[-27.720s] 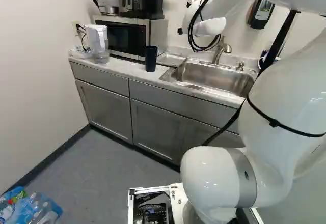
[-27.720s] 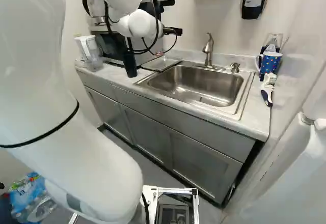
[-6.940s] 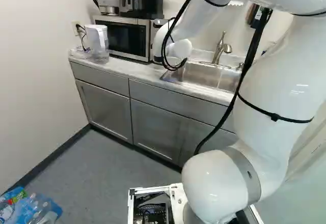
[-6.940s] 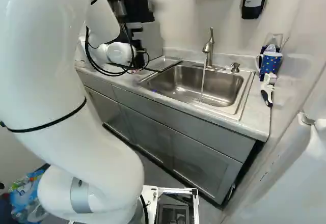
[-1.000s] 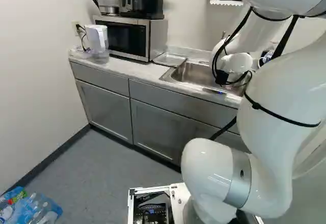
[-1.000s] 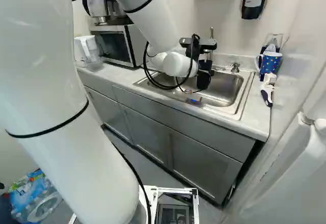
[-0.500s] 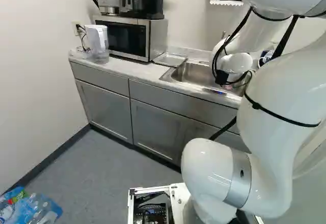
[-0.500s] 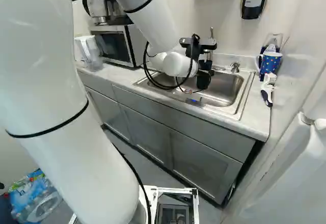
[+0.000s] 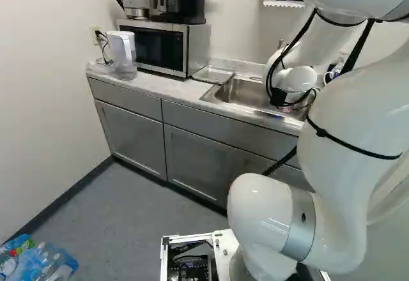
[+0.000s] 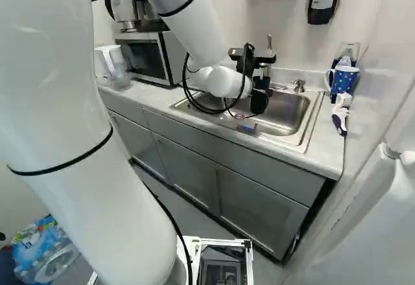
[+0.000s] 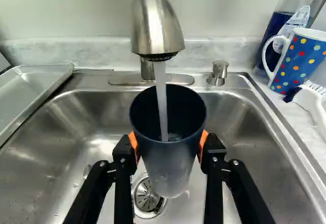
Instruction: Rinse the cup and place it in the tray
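One dark cup (image 11: 168, 168), grasped between the orange pads (image 11: 133, 142) of one gripper (image 10: 260, 91); one faucet (image 11: 157, 25), running water (image 11: 161, 99) into the cup; one sink (image 11: 254, 145), beneath.

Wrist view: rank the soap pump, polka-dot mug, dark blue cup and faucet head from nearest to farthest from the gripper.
1. Dark blue cup: held in the gripper.
2. Faucet head: just over the cup's mouth.
3. Soap pump: on the sink's back rim.
4. Polka-dot mug: beyond the pump, beside the sink.

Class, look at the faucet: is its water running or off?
Running: in the wrist view, a stream falls from the faucet into the dark cup.
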{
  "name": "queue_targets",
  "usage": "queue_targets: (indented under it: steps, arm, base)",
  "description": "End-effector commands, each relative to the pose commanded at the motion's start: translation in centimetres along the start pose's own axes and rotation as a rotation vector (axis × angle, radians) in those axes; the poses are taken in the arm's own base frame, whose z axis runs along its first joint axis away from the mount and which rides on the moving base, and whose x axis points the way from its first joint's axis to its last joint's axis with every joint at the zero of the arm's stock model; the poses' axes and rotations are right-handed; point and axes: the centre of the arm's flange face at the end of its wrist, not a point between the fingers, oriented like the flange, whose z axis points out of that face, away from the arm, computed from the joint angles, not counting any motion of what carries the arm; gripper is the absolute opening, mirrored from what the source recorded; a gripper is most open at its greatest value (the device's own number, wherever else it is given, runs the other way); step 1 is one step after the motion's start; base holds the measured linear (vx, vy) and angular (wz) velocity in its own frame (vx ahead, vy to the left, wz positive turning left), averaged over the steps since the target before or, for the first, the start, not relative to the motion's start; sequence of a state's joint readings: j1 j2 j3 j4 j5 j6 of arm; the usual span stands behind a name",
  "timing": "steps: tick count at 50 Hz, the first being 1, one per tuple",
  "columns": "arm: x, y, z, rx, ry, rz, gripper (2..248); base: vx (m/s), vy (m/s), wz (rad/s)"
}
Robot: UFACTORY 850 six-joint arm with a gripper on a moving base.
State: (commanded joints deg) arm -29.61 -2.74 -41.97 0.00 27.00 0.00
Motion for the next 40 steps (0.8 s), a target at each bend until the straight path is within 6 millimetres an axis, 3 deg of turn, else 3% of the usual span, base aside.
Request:
queue_targets:
  steps: [40]
  arm:
    - [0.00, 0.00, 0.00, 0.000, 0.000, 0.000, 126]
  base:
    - [0.000, 0.000, 0.000]
